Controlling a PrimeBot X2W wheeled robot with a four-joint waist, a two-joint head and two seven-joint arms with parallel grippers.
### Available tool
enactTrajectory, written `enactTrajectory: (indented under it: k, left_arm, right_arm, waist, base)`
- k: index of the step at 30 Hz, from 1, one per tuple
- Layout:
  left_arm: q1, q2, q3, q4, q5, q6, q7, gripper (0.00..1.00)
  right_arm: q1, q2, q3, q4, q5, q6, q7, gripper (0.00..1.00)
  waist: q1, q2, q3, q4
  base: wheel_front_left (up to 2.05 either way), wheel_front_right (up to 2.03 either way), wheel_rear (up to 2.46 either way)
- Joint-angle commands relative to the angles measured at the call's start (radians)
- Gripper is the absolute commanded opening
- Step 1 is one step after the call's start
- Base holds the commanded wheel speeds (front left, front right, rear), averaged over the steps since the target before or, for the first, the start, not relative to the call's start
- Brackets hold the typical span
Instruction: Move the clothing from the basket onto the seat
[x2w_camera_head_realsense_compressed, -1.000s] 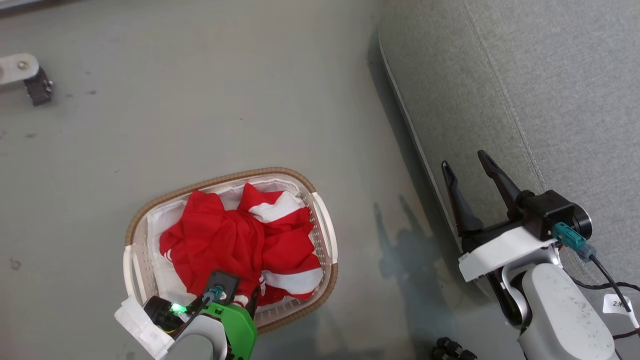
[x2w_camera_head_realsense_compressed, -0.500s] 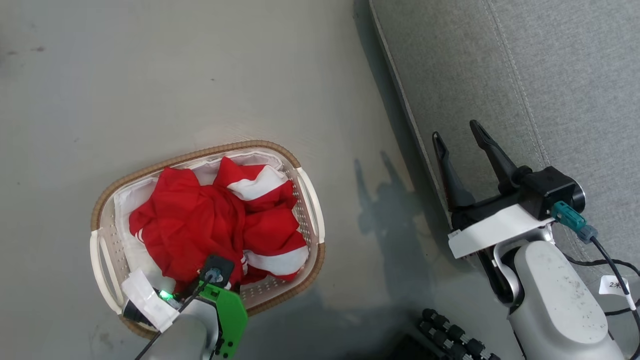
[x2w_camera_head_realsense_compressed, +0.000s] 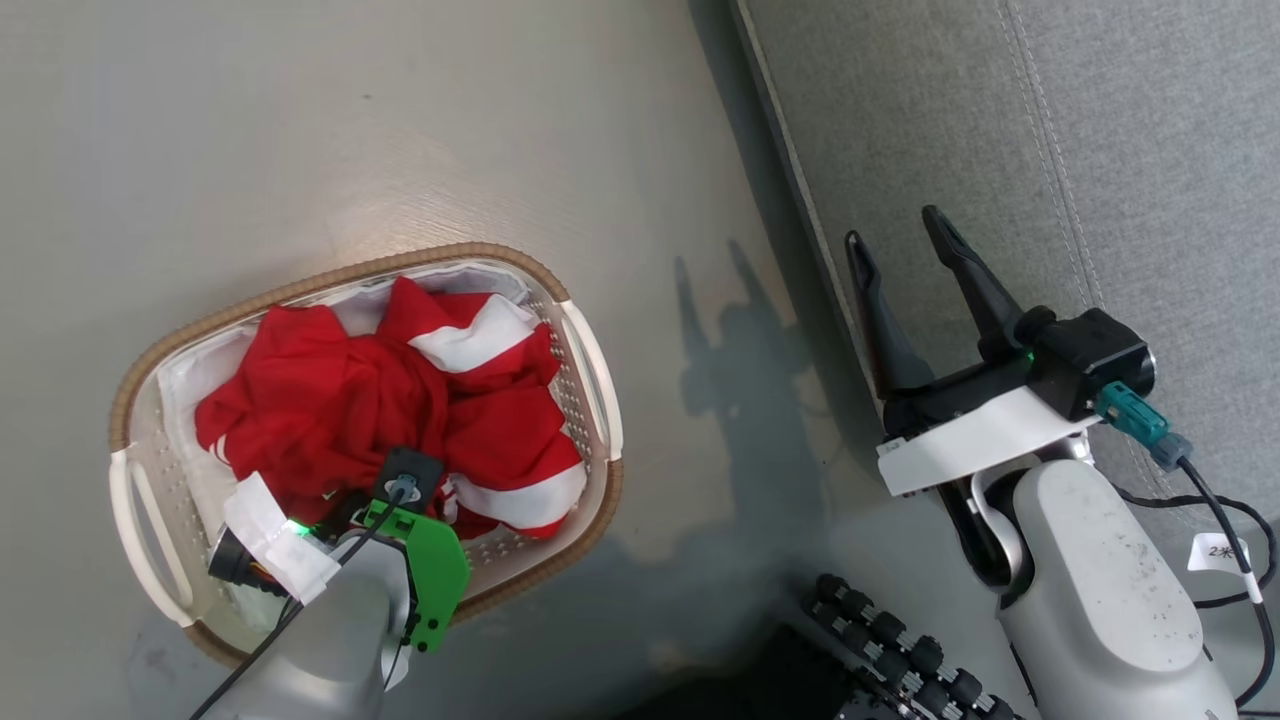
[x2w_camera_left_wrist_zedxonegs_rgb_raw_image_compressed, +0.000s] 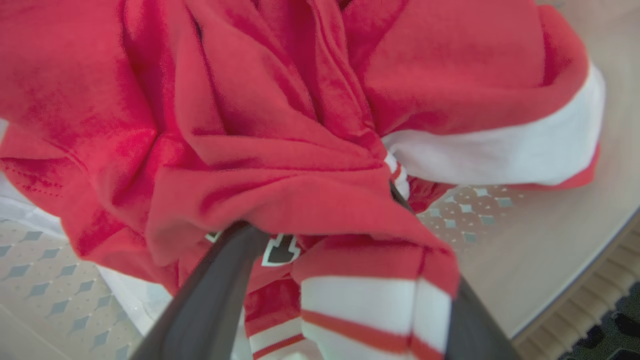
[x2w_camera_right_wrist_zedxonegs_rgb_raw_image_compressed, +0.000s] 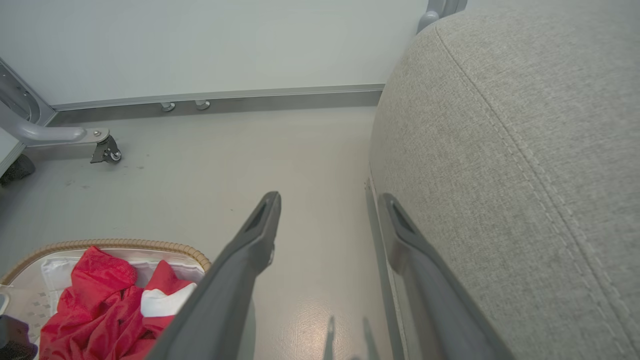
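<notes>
Red clothing (x2w_camera_head_realsense_compressed: 330, 410) with white panels, heaped in the basket (x2w_camera_head_realsense_compressed: 330, 278) on the grey floor (x2w_camera_head_realsense_compressed: 300, 120), a strip of bare floor away from the seat (x2w_camera_head_realsense_compressed: 1000, 120) on the right. Left claw (x2w_camera_left_wrist_zedxonegs_rgb_raw_image_compressed: 320, 215) down in the pile at the basket's near end, fingers (x2w_camera_left_wrist_zedxonegs_rgb_raw_image_compressed: 215, 290) spread wide and pushed under the folds, striped trim draped across the gap, no pinch on the cloth. Right claw (x2w_camera_head_realsense_compressed: 893, 228) open too and empty, hanging just beside the seat's front edge, its shadow (x2w_camera_head_realsense_compressed: 730, 320) on the floor alongside. Farther off in the right wrist view, a pale wall (x2w_camera_right_wrist_zedxonegs_rgb_raw_image_compressed: 200, 40) and a metal leg with a caster (x2w_camera_right_wrist_zedxonegs_rgb_raw_image_compressed: 106, 150); at the bottom of the head view, a black ribbed part (x2w_camera_head_realsense_compressed: 900, 640). In the way between pile and seat: the basket's slatted wall and white handle (x2w_camera_head_realsense_compressed: 590, 370). Against a second ago: whole head view shifted, so camera motion rather than the basket's; heap unchanged in shape; left wrist a little further in over the clothing; right claw spread just as wide.
</notes>
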Motion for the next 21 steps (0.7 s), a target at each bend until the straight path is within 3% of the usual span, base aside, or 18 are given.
enactTrajectory:
  k: [1,12,13,14,15,16,21]
  left_arm:
    - [-0.02,0.011,-0.001,0.002,0.005,0.009,0.008,1.0]
    - [-0.072,0.043,-0.024,0.005,0.006,0.026,0.022,1.0]
    - [-0.074,0.044,-0.026,0.005,0.006,0.025,0.021,0.82]
    - [-0.074,0.044,-0.028,0.004,0.006,0.025,0.02,0.49]
    - [-0.074,0.044,-0.03,0.005,0.005,0.023,0.016,0.06]
    - [-0.073,0.044,-0.031,0.005,0.003,0.022,0.012,0.0]
    - [-0.055,0.037,-0.037,0.005,-0.003,0.027,0.001,0.0]
  right_arm:
    - [-0.014,0.002,0.003,-0.002,0.006,-0.001,-0.002,1.0]
    - [-0.018,0.014,0.007,-0.014,0.016,-0.001,-0.002,1.0]
    - [-0.016,0.014,0.006,-0.013,0.016,-0.001,-0.002,1.0]
    - [-0.015,0.015,0.005,-0.012,0.016,-0.001,-0.002,1.0]
    - [-0.014,0.015,0.004,-0.011,0.015,-0.001,-0.002,1.0]
    - [-0.013,0.015,0.004,-0.01,0.015,-0.001,-0.002,1.0]
    - [-0.017,0.017,0.01,0.006,0.014,-0.001,-0.002,1.0]
  waist:
    - [-0.0001,-0.0001,0.017,-0.017]
    - [-0.0001,-0.0001,0.059,-0.04]
    - [-0.0001,-0.0001,0.059,-0.04]
    - [-0.0001,-0.0001,0.059,-0.041]
    - [-0.0001,-0.0001,0.058,-0.041]
    - [-0.0001,-0.0001,0.057,-0.042]
    - [-0.0001,-0.0001,0.034,-0.046]
  base:
    - [0.0,0.0,0.0]
    - [0.0,0.0,0.0]
    - [0.0,0.0,0.0]
    - [0.0,0.0,0.0]
    - [0.0,0.0,0.0]
    - [0.0,0.0,0.0]
    - [0.0,0.0,0.0]
